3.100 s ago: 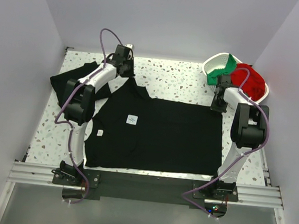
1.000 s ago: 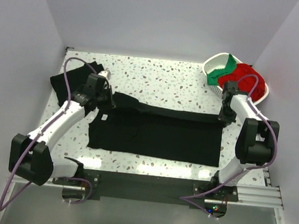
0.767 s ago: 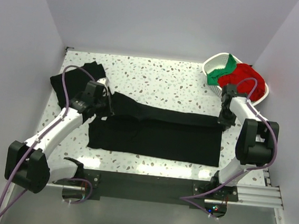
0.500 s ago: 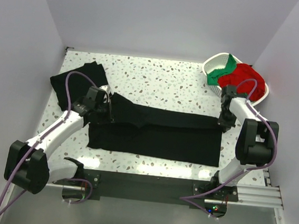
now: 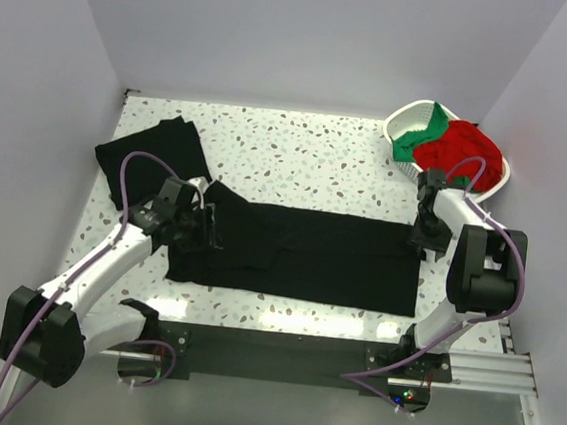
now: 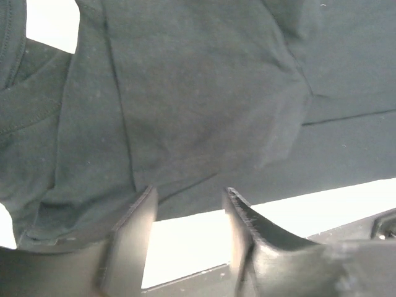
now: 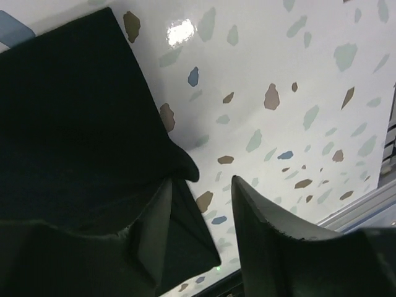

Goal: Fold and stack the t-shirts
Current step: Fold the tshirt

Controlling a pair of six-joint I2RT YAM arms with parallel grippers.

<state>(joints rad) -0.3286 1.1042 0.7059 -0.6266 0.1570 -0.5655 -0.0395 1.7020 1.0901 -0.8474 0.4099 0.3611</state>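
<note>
white lattice basket, speckled table

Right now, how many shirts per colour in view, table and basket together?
Black: 2, the folded black shirt mid-table and the far-left black shirt.
Red: 1, the red shirt in the basket.
Green: 1, the green shirt over the basket's rim.
Total: 4 shirts.
</note>
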